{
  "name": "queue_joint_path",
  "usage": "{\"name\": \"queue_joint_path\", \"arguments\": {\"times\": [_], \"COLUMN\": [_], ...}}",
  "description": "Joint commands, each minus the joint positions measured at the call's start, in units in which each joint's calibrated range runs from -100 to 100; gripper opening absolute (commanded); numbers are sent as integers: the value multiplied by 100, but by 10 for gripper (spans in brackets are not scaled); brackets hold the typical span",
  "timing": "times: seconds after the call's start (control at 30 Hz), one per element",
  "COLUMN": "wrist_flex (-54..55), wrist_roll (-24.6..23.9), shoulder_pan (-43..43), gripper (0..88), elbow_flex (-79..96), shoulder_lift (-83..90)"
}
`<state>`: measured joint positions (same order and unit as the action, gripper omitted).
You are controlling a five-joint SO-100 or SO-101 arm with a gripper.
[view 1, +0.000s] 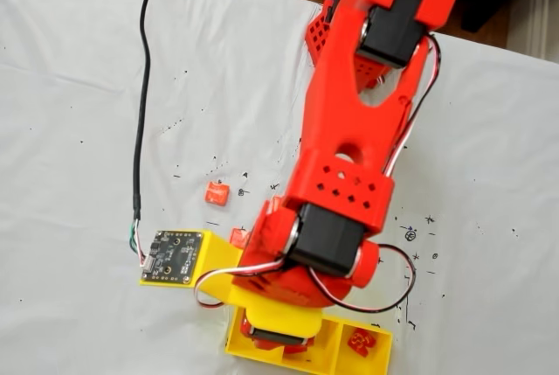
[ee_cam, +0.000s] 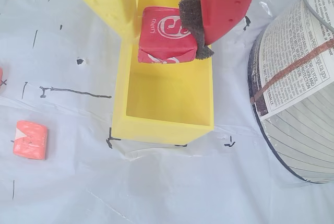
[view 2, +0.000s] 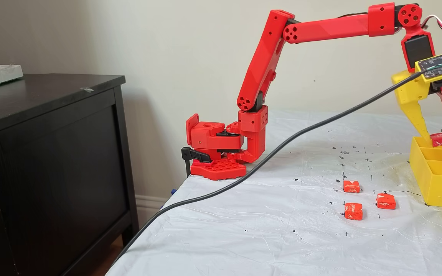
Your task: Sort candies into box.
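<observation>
While the claw (ee_cam: pixel 163 38) grips a candy (ee_cam: pixel 166 36), the side fixed view shows three loose candies (view 2: pixel 351 186).

gripper (ee_cam: pixel 166 36) clamped on red candy (ee_cam: pixel 166 36) w/ white marks, over yellow box (ee_cam: pixel 162 125) end compartment | orange candy (ee_cam: pixel 30 140) on white sheet (ee_cam: pixel 156 192), left of box | printed round container (ee_cam: pixel 297 88) at right

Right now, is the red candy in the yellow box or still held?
Still held. The end effector pinches the red candy above the yellow box, whose compartment below looks empty.
</observation>
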<state>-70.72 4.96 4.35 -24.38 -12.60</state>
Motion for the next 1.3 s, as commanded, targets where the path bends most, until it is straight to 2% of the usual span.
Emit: {"name": "queue_joint_path", "arguments": {"times": [0.0,0.67,0.73,0.83,0.93,1.07,1.27], "wrist_flex": [101,191,175,150,142,126,126], "wrist_roll": [5,-44,-59,-59,-44,-44,-39], "shoulder_pan": [0,-9,-18,-27,-36,-36,-45], "gripper": [2,6,53,212,318,396,381], "elbow_flex": [-671,-972,-972,-953,-953,-935,-826], "shoulder_lift": [115,-207,-216,-224,-224,-190,-21]}}
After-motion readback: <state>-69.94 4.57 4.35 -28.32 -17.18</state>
